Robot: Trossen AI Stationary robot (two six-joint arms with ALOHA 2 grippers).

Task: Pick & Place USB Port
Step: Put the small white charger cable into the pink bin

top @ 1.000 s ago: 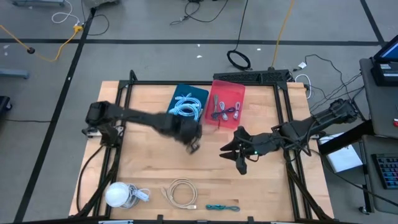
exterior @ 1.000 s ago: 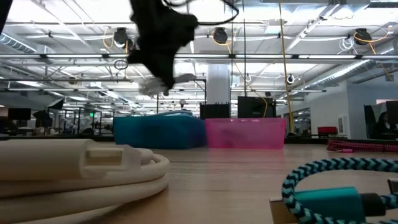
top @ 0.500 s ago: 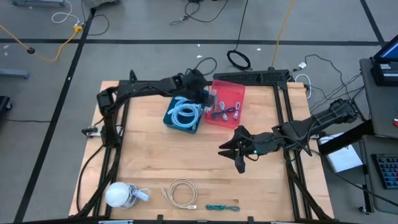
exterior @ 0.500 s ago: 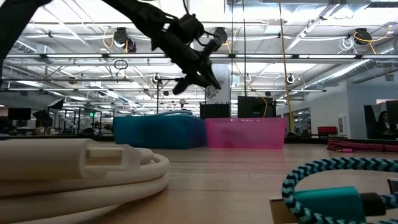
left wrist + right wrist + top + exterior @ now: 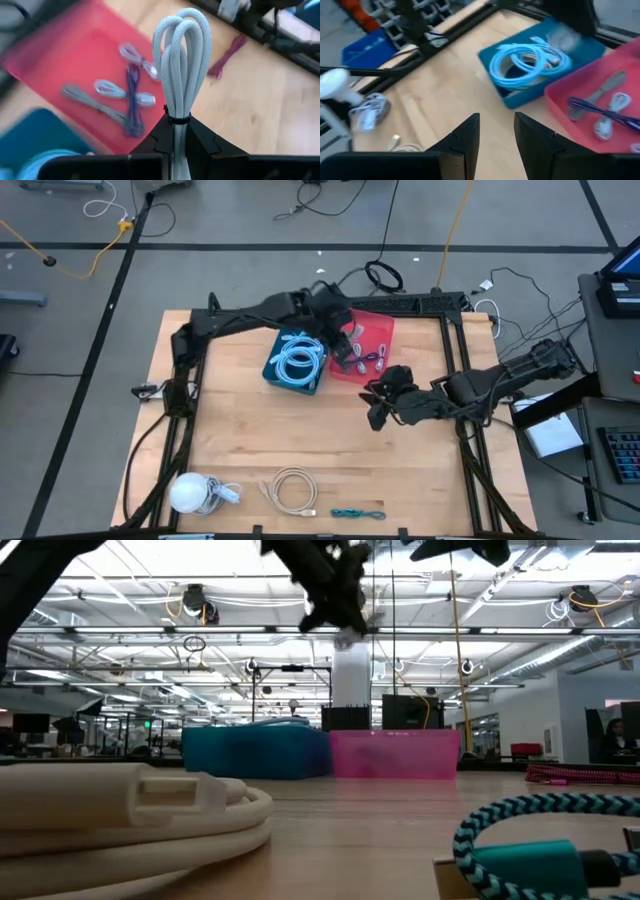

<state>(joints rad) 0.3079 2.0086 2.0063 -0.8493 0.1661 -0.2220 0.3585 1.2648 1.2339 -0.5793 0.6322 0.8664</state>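
Left gripper [image 5: 178, 131] clamped on a bundled pale grey cable [image 5: 183, 60], held over the red bin [image 5: 362, 345], twelve o'clock on the table. Cable looks light, soft, floppy; the tie band at its waist seems the surest hold. Right gripper [image 5: 495, 135] hovers at three o'clock, jaws apart, empty. Count: two bins, red and teal bin [image 5: 297, 360]; two loose cables near six o'clock; one white adapter [image 5: 192, 492].

Overhead, table-level, 2 wrist views
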